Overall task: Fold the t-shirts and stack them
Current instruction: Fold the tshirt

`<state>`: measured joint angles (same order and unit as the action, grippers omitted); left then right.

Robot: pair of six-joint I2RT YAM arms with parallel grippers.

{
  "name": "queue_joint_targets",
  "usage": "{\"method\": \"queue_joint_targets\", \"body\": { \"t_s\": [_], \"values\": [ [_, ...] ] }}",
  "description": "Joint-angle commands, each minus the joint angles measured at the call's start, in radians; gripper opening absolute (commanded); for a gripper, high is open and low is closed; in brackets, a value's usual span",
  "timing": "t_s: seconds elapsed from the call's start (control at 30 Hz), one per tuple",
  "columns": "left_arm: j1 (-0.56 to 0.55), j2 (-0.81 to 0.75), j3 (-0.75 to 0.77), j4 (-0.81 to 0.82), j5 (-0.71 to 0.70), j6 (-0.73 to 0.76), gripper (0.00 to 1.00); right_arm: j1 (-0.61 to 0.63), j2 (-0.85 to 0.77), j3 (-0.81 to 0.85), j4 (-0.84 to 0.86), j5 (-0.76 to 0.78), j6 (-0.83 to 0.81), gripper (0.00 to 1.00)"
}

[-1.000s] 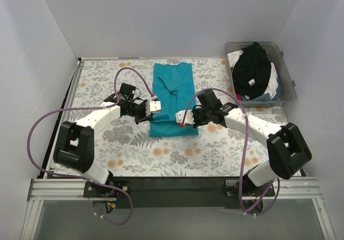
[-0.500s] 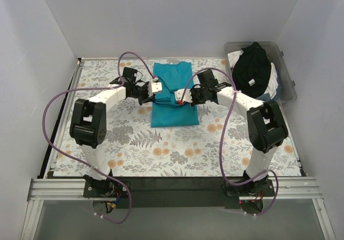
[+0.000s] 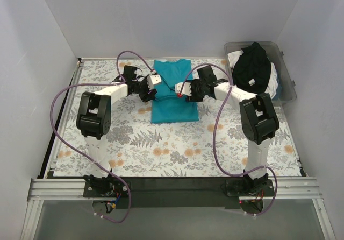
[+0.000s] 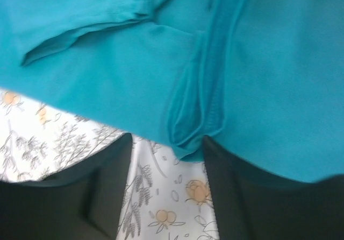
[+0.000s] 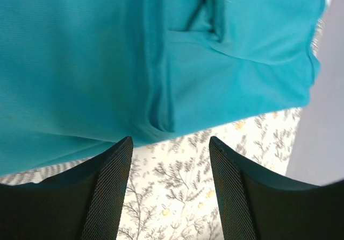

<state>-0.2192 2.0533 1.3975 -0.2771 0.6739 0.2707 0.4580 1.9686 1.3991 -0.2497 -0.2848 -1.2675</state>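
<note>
Flanking teal t-shirt (image 3: 172,104) edges, jaws parted

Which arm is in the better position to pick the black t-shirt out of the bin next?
Right, probably. The bin with the black t-shirt stands far right, on the right gripper's side. The left gripper is across the teal t-shirt, farther from it.

Bright, even overhead light, soft shadows, sharp top view, slightly blurred wrist close-ups
</note>
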Motion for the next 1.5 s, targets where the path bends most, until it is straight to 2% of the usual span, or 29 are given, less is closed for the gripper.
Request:
{"method": "queue_joint_targets", "body": {
  "t_s": [0.0,0.1,0.2,0.23,0.3,0.33,0.43,0.57,0.73,0.9,1.03,1.2,1.33,1.47],
  "values": [
    [0.027,-0.096,0.008,0.115,-0.031,-0.166,0.56,-0.019,-0.072,0.049,0.078,0.019,0.054,0.66],
    [0.04,-0.192,-0.049,0.115,-0.011,-0.217,0.59,-0.021,-0.161,-0.012,0.07,-0.008,0.089,0.64],
    [0.038,-0.295,-0.156,0.085,0.027,-0.229,0.59,-0.006,-0.237,-0.067,0.015,-0.043,0.122,0.57],
    [0.034,-0.317,-0.204,0.075,0.044,-0.232,0.59,-0.001,-0.25,-0.08,0.0,-0.053,0.138,0.51],
    [0.024,-0.344,-0.233,0.058,0.044,-0.264,0.57,0.013,-0.267,-0.104,-0.026,-0.057,0.164,0.46],
    [0.023,-0.346,-0.242,0.05,0.047,-0.295,0.54,0.014,-0.263,-0.103,-0.031,-0.056,0.204,0.42],
    [0.021,-0.315,-0.238,0.05,0.038,-0.379,0.53,0.015,-0.22,-0.052,-0.071,-0.066,0.293,0.41],
    [0.011,-0.283,-0.212,-0.017,0.104,-0.407,0.49,0.016,-0.169,0.001,-0.166,-0.146,0.384,0.39],
    [-0.054,-0.249,-0.233,-0.011,0.044,-0.45,0.48,0.031,-0.094,0.038,-0.201,-0.183,0.506,0.36],
    [-0.094,-0.162,-0.198,-0.063,-0.052,-0.51,0.47,0.031,-0.007,0.034,-0.21,-0.156,0.557,0.33],
    [-0.121,-0.14,-0.236,-0.141,-0.091,-0.476,0.43,0.033,0.036,0.002,-0.24,-0.154,0.573,0.31],
    [-0.149,-0.188,-0.325,-0.212,-0.085,-0.407,0.39,0.053,0.038,-0.078,-0.273,-0.172,0.599,0.29],
    [-0.172,-0.283,-0.434,-0.284,-0.065,-0.369,0.39,0.094,-0.057,-0.19,-0.292,-0.201,0.625,0.27],
    [-0.193,-0.447,-0.547,-0.384,-0.002,-0.324,0.39,0.175,-0.195,-0.307,-0.335,-0.284,0.665,0.27]
  ]
}}
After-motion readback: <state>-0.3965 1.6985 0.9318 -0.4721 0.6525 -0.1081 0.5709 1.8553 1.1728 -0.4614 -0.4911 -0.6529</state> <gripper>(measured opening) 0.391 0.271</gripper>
